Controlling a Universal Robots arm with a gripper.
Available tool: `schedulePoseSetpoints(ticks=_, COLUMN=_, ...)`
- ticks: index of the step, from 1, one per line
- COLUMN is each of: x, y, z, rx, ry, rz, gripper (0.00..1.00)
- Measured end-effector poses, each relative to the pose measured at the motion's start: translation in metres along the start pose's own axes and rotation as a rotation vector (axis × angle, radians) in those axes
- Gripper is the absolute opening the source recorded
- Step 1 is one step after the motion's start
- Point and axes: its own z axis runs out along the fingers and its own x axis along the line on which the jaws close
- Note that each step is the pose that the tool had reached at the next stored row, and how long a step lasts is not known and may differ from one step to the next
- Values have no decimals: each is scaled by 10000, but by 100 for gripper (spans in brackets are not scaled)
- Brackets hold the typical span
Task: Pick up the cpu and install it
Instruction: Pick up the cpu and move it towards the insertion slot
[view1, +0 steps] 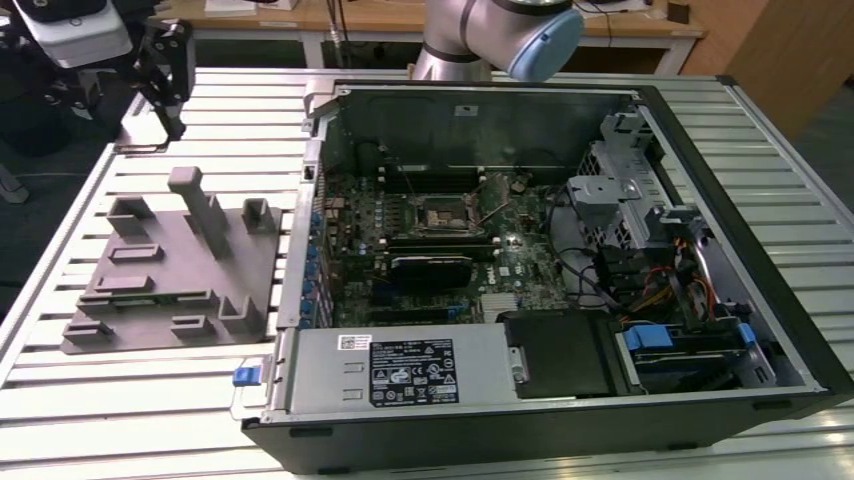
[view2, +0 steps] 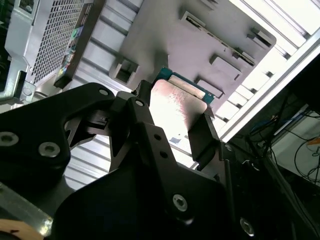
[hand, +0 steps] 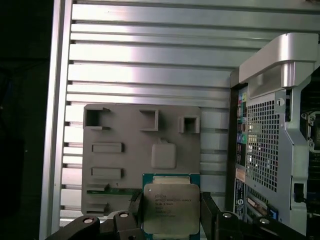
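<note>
- I read the gripper (hand: 171, 214) as closed on the cpu (hand: 171, 200). Its 2 black fingers (hand: 209, 214) press opposite edges and stand just the chip's width apart.
- Cpu in the first wrist view: a thin square chip with a pale silvery-grey metal lid that has stepped shoulders. A green board rim shows around the lid, and there is small dark print on top.
- In the second wrist view the chip (view2: 176, 102) sits between the fingers (view2: 201, 135). Its face glares near-white, with a teal-green edge at the far end.
- In both wrist views the chip is held off the grey fixture block (hand: 130, 145), overlapping 1 edge of it. The block lies flat on the slatted table (hand: 150, 60).
- In the exterior view the gripper (view1: 170, 100) hangs at the exterior view's left, beyond the fixture block (view1: 174, 270) and clear of it.
- The open computer case (view1: 787, 330) lies beside the block. The dark metal-framed socket (view1: 441, 210) on its motherboard (view1: 514, 265) is well apart from the gripper.
</note>
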Motion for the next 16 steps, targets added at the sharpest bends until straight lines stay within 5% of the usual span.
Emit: schedulePoseSetpoints(ticks=16, x=-391, y=-11, z=-3, rx=0, ry=0, rz=0, gripper=54)
